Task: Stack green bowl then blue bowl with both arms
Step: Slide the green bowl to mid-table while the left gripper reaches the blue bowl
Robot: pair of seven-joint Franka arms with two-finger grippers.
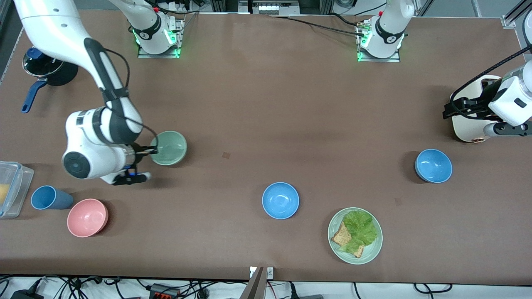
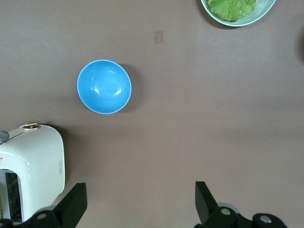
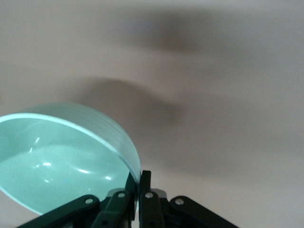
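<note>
The pale green bowl (image 1: 170, 147) is toward the right arm's end of the table. My right gripper (image 1: 151, 151) is shut on its rim, one finger inside and one outside; the right wrist view shows the green bowl (image 3: 57, 161) pinched in the right gripper (image 3: 140, 178). One blue bowl (image 1: 280, 200) sits mid-table near the front edge. A second blue bowl (image 1: 433, 165) lies toward the left arm's end and shows in the left wrist view as the blue bowl (image 2: 104, 86). My left gripper (image 1: 453, 109) hangs open and empty by the toaster, and the left gripper (image 2: 140, 192) has bare table under it.
A white toaster (image 1: 469, 128) stands at the left arm's end. A green plate (image 1: 355, 235) with lettuce and bread lies near the front edge. A pink bowl (image 1: 87, 217), a blue cup (image 1: 50, 198), a plastic box (image 1: 12, 189) and a dark pot (image 1: 45, 66) crowd the right arm's end.
</note>
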